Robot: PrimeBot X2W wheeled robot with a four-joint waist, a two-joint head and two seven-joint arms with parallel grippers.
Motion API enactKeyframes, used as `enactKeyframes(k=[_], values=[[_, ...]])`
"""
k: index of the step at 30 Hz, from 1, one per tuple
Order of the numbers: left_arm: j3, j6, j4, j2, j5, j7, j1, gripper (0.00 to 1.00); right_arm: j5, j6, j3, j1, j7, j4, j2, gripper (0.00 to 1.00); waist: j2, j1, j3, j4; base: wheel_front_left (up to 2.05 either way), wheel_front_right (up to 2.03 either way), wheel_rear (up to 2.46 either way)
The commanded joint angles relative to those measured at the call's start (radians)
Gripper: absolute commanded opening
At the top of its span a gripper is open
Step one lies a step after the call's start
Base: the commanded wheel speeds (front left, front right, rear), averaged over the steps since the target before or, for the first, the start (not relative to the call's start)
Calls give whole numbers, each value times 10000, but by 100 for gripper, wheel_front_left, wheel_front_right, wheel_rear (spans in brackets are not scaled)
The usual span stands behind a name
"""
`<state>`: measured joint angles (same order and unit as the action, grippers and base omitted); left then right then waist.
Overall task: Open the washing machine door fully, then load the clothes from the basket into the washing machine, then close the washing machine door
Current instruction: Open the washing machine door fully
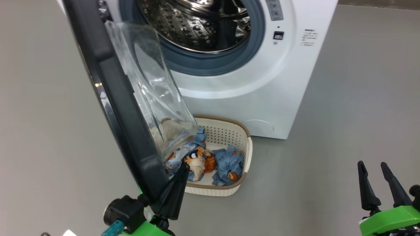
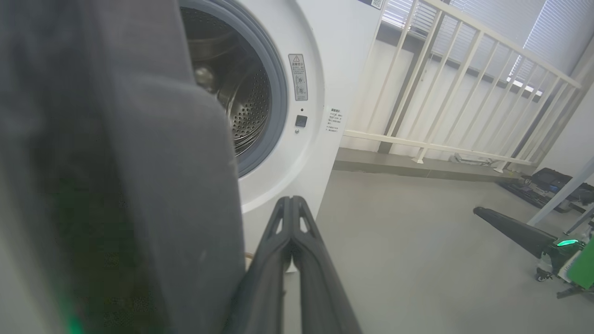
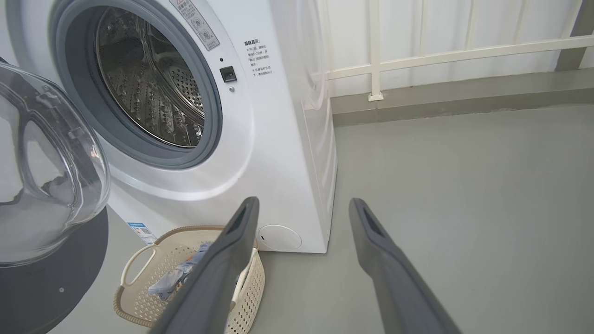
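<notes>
- My left claw (image 1: 184,167) is clenched, its two long dark fingers pressed together with nothing between them. My right claw (image 1: 372,164) stands spread and empty, well off to the side over the grey floor (image 1: 328,147).
- The large round washing machine door (image 1: 121,98), with its glossy black rim around a bulging clear glass bowl (image 1: 154,91), stands part-open just left of my left claw. Whether the tips touch it I cannot tell.
- Just ahead of those tips sits the small cream perforated plastic basket (image 1: 226,134) holding the light-blue bear-print clothes (image 1: 226,164). Beyond it is the big white front-loading washing machine (image 1: 262,82).
- If I push, pressed-together tips could slide off the glossy rim and the door might swing back.
- The bowl overhangs the basket, so reaching in now could knock the glass.
- A grey warning label (image 2: 298,76) bears a triangle. The small print (image 3: 259,58) and the blue sticker (image 3: 141,230) are too small to read, and I can make out no brand.
</notes>
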<state>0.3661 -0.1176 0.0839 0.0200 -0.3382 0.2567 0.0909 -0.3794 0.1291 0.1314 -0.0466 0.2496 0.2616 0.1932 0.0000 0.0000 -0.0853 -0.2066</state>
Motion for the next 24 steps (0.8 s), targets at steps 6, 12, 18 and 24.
enactKeyframes(k=[6,12,18,24], values=[[-972,148,-274,302,133,51,-113,0,101,16,-82,-241,122,-293,246,100,0,0,-18,-629,0,0,0],[-1323,242,-373,302,221,51,-371,0,109,16,1,-151,122,-296,227,100,0,0,4,-1218,0,0,0],[-1980,500,-303,302,327,51,-487,0,126,16,-36,-121,122,-275,166,100,0,0,79,-1684,0,0,0],[-2942,726,-32,344,478,51,-515,0,128,16,-74,-129,122,-248,75,100,0,0,159,-1907,0,0,0]])
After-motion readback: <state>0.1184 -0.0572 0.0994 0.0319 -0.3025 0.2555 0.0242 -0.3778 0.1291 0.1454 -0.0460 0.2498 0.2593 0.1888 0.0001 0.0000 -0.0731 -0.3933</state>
